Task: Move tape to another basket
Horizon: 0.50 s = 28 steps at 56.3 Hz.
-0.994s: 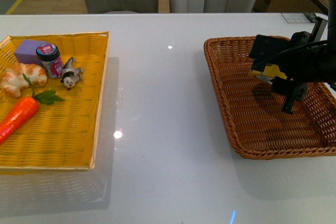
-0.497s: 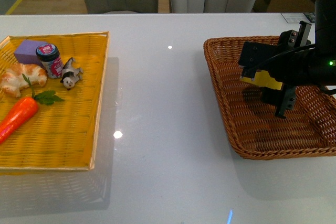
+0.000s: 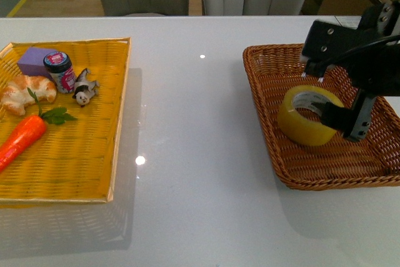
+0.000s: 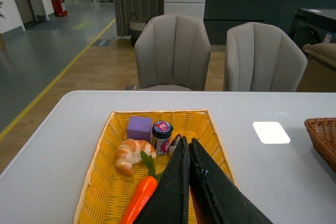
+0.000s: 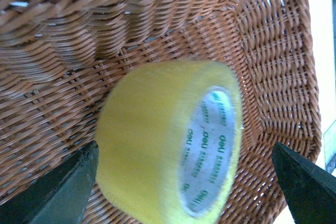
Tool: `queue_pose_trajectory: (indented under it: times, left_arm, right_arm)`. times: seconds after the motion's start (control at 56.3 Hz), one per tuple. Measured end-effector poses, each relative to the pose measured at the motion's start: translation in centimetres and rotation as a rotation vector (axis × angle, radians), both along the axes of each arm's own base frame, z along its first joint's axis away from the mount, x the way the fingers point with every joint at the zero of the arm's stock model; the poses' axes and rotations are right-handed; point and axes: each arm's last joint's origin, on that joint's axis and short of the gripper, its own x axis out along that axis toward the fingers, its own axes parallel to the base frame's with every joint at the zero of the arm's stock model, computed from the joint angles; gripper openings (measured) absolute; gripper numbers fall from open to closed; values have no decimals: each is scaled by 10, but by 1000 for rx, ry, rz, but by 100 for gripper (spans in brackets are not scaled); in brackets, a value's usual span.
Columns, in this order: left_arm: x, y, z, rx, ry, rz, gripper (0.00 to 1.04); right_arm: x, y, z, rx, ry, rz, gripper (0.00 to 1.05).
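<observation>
Plainly the tape [image 3: 309, 117] sits inside the basket [image 3: 325, 182], lying flat on the woven floor, closer to the basket wall that faces the yellow tray [image 3: 112, 173], with its printed core showing. The right pincer [image 5: 184, 174] is spread wide, one finger on each side of the roll, neither seeming to touch it. To my eye the drop is done and pulling out remains. Lift straight up out of the basket with the fingers apart, so nothing nudges the roll or snags the rim. The left pincer [image 4: 186, 182], jaws pressed together, hangs short of the tray, well apart from the basket across the desk [image 3: 200, 123].
</observation>
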Motion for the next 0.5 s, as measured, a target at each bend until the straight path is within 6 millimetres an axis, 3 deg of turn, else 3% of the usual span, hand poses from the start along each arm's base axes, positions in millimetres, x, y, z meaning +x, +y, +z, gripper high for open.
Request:
queue_pose_trajectory:
  times: [0.124, 0.391, 0.497]
  left_arm:
    - [0, 0, 0, 0, 0, 0, 2]
    - [0, 0, 0, 0, 0, 0, 2]
    - [0, 0, 0, 0, 0, 0, 2]
  right_arm:
    - [-24, -12, 30, 101, -72, -62, 96]
    - [-101, -31, 94, 560, -302, -403, 95]
    - [-126, -35, 105, 848, -479, -487, 79]
